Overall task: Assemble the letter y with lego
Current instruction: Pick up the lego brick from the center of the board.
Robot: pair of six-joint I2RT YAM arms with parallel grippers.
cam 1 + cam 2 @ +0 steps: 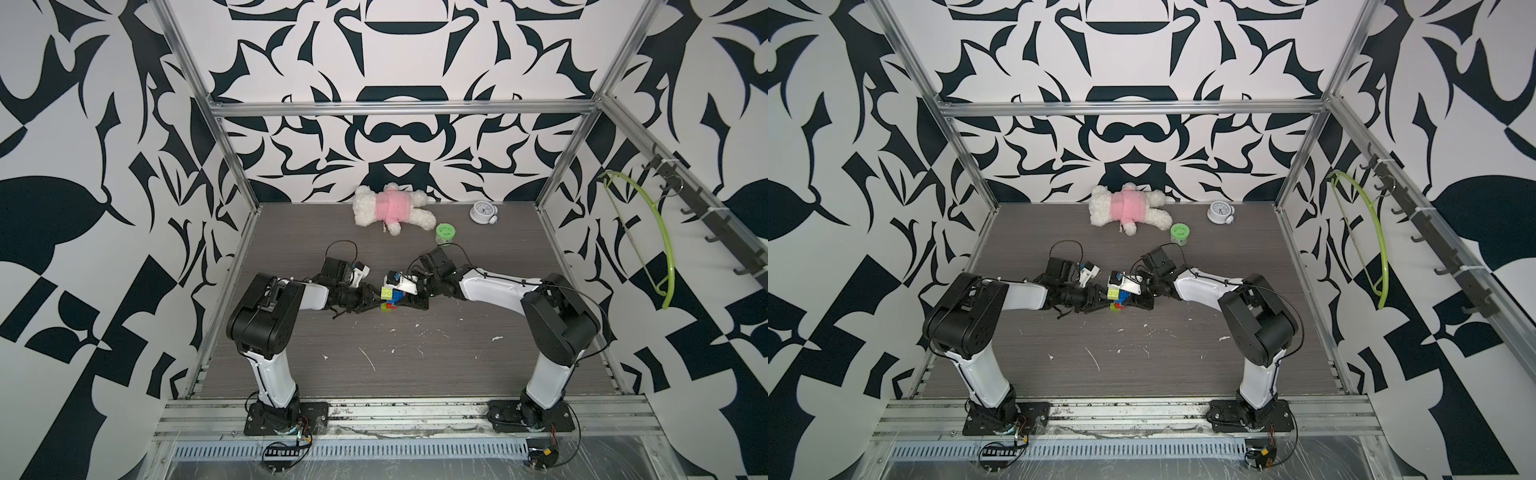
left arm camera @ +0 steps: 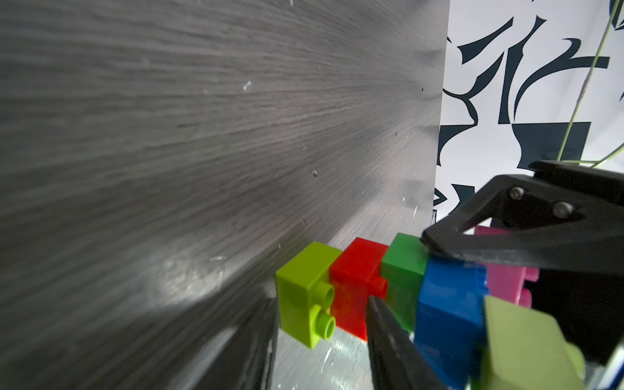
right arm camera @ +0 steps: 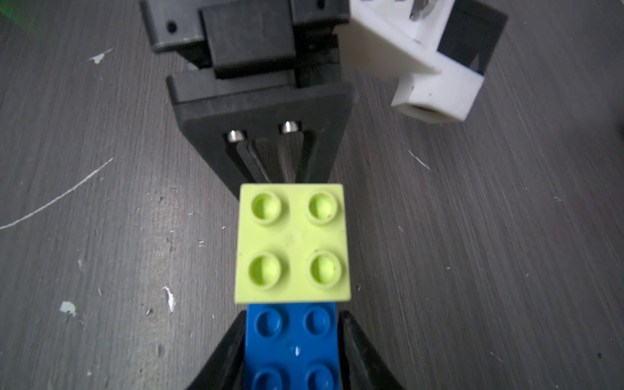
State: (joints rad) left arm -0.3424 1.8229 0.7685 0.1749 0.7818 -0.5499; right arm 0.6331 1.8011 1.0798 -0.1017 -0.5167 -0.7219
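Yellow-green square brick (image 3: 292,241) uppermost, seated on the blue brick (image 2: 449,304) of the joined letter y (image 1: 395,297), at the middle of the table (image 1: 415,374) between the two arms, well apart from the plush toy (image 1: 390,208). Clamped at the blue brick's two sides by the right gripper (image 3: 291,324); pinched lower, about the red brick (image 2: 354,280) and bottom yellow-green brick (image 2: 304,293), by the left gripper (image 1: 376,301), one finger above the other.

A robot lab cell: aluminium frame (image 1: 399,109), patterned walls (image 1: 83,124).
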